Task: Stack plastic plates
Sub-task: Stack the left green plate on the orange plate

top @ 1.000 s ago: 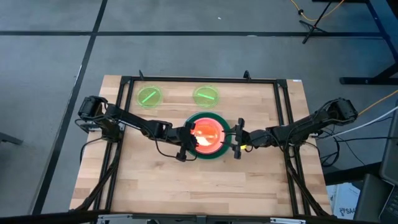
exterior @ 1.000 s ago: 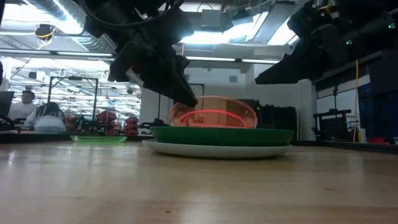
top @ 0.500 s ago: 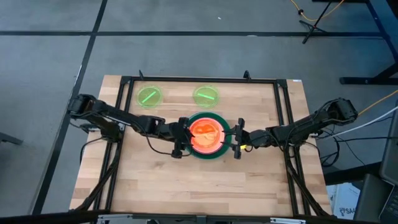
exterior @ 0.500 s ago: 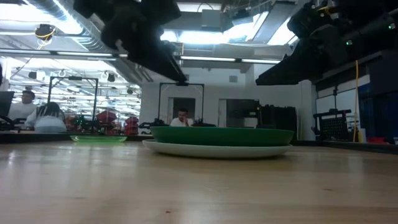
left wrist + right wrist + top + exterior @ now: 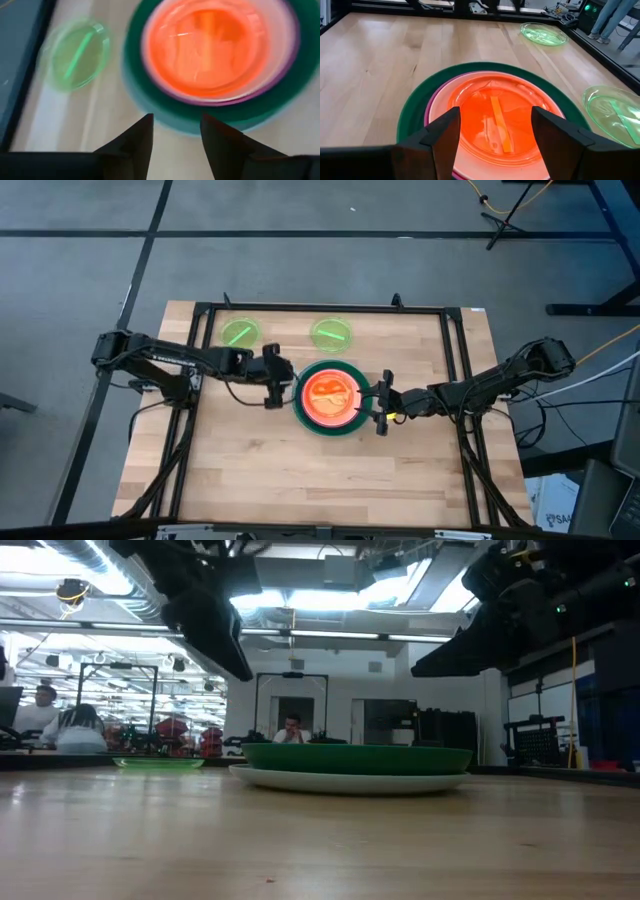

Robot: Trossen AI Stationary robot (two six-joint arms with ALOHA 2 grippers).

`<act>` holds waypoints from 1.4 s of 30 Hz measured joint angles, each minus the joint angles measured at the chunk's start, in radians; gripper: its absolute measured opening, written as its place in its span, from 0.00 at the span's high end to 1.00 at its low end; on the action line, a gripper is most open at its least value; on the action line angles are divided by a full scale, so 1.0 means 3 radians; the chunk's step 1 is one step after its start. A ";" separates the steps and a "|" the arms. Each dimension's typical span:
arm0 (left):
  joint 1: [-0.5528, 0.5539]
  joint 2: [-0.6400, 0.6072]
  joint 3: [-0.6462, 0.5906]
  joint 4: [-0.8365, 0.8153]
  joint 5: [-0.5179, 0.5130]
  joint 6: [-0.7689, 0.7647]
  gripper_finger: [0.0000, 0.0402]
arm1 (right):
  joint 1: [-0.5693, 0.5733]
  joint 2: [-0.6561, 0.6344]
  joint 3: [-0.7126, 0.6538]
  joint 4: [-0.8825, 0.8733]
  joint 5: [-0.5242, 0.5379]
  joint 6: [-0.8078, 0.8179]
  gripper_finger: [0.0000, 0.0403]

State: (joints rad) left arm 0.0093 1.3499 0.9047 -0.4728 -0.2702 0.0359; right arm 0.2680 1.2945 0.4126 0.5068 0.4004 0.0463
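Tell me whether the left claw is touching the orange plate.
Apart. In the high view the left claw sits beside the stack with its fingertips at the green plate's rim; the orange plate lies farther in. The left wrist view shows its fingers open, holding nothing.

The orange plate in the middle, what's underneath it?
The orange plate sits on a pink one, that on a purple one over a dark green plate, with a pale plate at the bottom. Any other plates between are covered.

Two lime plates (image 5: 240, 334) (image 5: 331, 334), one plate stack (image 5: 330, 398).
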 joint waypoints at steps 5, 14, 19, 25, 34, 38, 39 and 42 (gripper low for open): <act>0.0415 -0.0015 0.0000 -0.0149 -0.0008 -0.0001 0.63 | 0.0000 0.0000 0.0000 -0.0013 0.0000 0.0000 0.42; 0.1256 -0.0015 -0.0007 -0.0525 -0.0029 -0.0097 0.67 | 0.0000 0.0000 0.0000 -0.0025 0.0001 0.0003 0.42; 0.1691 -0.0015 -0.0215 -0.0497 -0.0043 -0.0113 0.68 | 0.0000 0.0000 0.0000 -0.0025 0.0004 0.0003 0.42; 0.1972 -0.0014 -0.0548 -0.0362 0.0009 -0.0175 0.70 | 0.0000 0.0000 0.0000 -0.0006 0.0011 0.0003 0.42; 0.1994 0.0003 -0.0775 -0.0177 0.0174 -0.0176 0.73 | 0.0000 0.0000 0.0000 0.0052 0.0013 0.0003 0.42; 0.2025 0.0116 -0.0843 0.0041 0.0151 -0.0142 0.73 | 0.0000 0.0000 0.0000 0.0052 0.0014 0.0003 0.42; 0.2031 0.0164 -0.0844 0.0093 0.0144 -0.0119 0.73 | 0.0000 0.0000 0.0000 0.0052 0.0013 0.0003 0.42; 0.2058 0.0308 -0.0844 0.0163 0.0058 -0.0088 0.73 | 0.0000 0.0000 0.0000 0.0051 0.0013 0.0003 0.42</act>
State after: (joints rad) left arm 0.6266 1.4425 0.6514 -0.4238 -0.2528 0.0094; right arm 0.2680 1.2945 0.4126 0.5220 0.4042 0.0471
